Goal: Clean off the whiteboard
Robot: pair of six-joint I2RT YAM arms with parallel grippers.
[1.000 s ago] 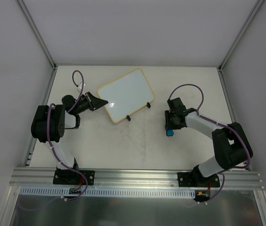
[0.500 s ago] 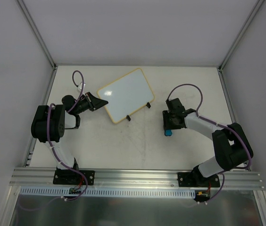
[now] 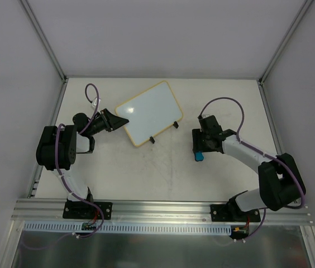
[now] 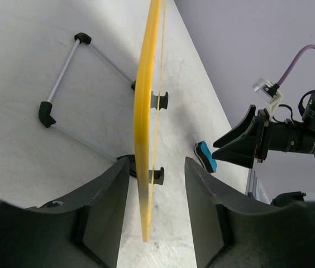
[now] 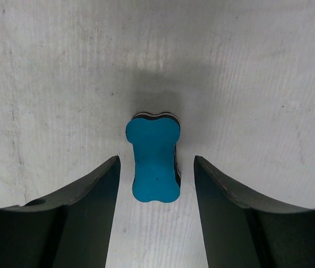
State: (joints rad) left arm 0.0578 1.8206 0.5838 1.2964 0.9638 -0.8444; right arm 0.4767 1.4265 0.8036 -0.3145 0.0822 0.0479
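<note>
The whiteboard [image 3: 149,113], white with a yellow frame and two black clip feet, sits at the table's middle back. My left gripper [image 3: 119,121] is at its left corner. In the left wrist view the yellow edge [image 4: 143,139] runs between the open jaws of my left gripper [image 4: 156,167], with a gap on each side. A blue bone-shaped eraser [image 5: 153,159] lies on the table between the open jaws of my right gripper [image 5: 156,163], touching neither finger. From above, the eraser [image 3: 200,156] sits just under the right gripper [image 3: 199,148].
A thin grey wire bracket [image 4: 62,84] with black corners shows beside the board's edge. The aluminium rail [image 3: 163,209] runs along the near edge. Cage walls and posts [image 3: 48,47] close in the table's back and sides.
Both grippers have opened. The left has let go of the whiteboard's corner and the right has released the eraser, which now lies loose on the table. The right arm shifted slightly right.
</note>
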